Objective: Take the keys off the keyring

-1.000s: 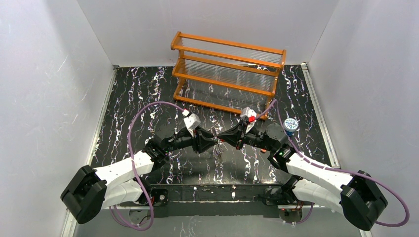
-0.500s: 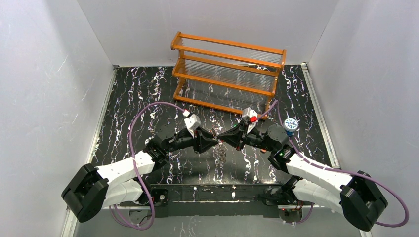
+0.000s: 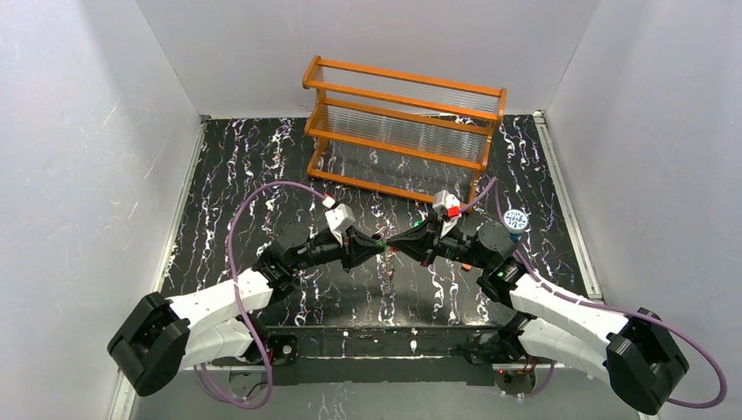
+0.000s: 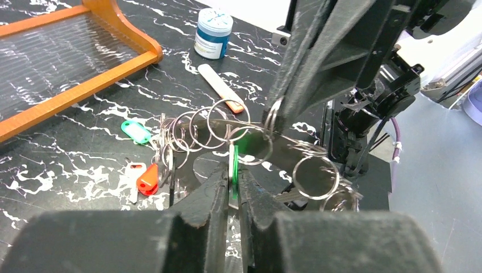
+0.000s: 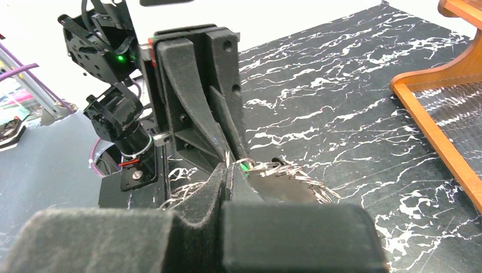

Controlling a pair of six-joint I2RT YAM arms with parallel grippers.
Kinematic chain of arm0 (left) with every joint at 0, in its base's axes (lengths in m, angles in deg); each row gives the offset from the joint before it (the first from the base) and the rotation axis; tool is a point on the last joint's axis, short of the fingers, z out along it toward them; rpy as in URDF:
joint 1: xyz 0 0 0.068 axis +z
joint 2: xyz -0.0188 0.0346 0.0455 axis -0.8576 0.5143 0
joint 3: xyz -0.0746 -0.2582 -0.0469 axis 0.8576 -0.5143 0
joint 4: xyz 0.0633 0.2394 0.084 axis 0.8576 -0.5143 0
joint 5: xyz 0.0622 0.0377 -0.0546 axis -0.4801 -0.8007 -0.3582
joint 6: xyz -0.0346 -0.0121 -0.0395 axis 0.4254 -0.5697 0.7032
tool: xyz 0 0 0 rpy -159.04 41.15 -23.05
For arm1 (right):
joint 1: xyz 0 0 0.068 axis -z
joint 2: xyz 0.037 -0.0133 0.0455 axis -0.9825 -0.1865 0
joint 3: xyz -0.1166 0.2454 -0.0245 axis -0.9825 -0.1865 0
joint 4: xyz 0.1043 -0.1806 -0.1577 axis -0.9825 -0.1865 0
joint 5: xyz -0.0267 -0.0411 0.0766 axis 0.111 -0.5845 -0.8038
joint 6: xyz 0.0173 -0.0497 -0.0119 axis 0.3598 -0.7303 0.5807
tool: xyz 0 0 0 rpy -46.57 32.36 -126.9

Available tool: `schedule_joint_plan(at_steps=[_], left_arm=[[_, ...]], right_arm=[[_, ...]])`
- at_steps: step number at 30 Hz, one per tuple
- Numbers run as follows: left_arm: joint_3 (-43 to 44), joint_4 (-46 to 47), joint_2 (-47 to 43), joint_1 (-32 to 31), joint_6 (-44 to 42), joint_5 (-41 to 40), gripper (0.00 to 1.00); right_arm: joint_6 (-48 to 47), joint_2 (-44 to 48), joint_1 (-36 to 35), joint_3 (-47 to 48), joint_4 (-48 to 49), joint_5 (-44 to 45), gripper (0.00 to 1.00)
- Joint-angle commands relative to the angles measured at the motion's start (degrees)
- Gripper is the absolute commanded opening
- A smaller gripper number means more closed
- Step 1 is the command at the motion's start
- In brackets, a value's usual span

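Keyring of flat dark-grey metal with a jagged, toothed rim [image 5: 284, 187] is hanging in the air between the two claws. That's roughly over the middle of the black white-veined counter [image 3: 245, 175], a touch toward the near edge. Its rim is bristling with thin silver wire loops [image 4: 170, 139] that chain off to one side and droop down toward the counter.

Left gripper [image 3: 374, 248] is clenched tight. Its fingers are nearly touching, with just the flat bright-green plastic head of a small key [image 4: 233, 156] squeezed edge-on between them. That green-headed key sits right up against the keyring.

Right gripper [image 5: 228, 176] comes in from the opposite side, tip to tip with the left one. Its fingers are pressed together too, nipping one of the silver wire loops at the keyring's edge. Can't tell if the dark plate itself is also in the pinch.

Two more keys lie flat on the counter under the drooping loops: a green oval-headed one [image 4: 135, 131] and a red-headed one [image 4: 148, 180]. Whether they're hooked to the chain or loose, I honestly can't make out.
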Motion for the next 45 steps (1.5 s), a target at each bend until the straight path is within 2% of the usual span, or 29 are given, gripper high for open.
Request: schedule_joint_plan(at_steps=[1, 2, 16, 25, 32, 39, 45], left_arm=[[-0.9, 1.6, -3.6, -0.3, -1.8, -0.4, 0.03], [-1.1, 1.4, -4.3, -0.2, -1.9, -1.0, 0.00], [2.7, -10.0, -9.2, -0.2, -6.6, -6.4, 0.00], [5.9, -14.8, -7.7, -0.2, -8.2, -10.9, 0.00], [12.4, -21.6, -5.7, -0.1, -11.5, -13.8, 0.00], [17.5, -23.7, -4.3, 0.0, -12.4, -12.7, 0.00], [19.9, -24.5, -3.7, 0.0, -15.6, -7.2, 0.00]], right_arm=[[-0.4, 2.2, 0.6, -0.1, 3.1, -0.4, 0.01], [-0.8, 2.6, 0.8, -0.1, 2.5, -0.3, 0.01], [-5.2, 7.3, 1.9, 1.3, -6.9, 0.1, 0.01], [-6.0, 6.3, 2.1, 3.4, -9.4, -5.3, 0.01], [-12.9, 3.5, 2.1, 8.2, -20.4, -9.6, 0.01], [-19.1, 0.4, 2.0, 12.6, -30.5, -11.6, 0.01], [-21.6, -3.0, 2.0, 15.2, -35.4, -13.4, 0.01]])
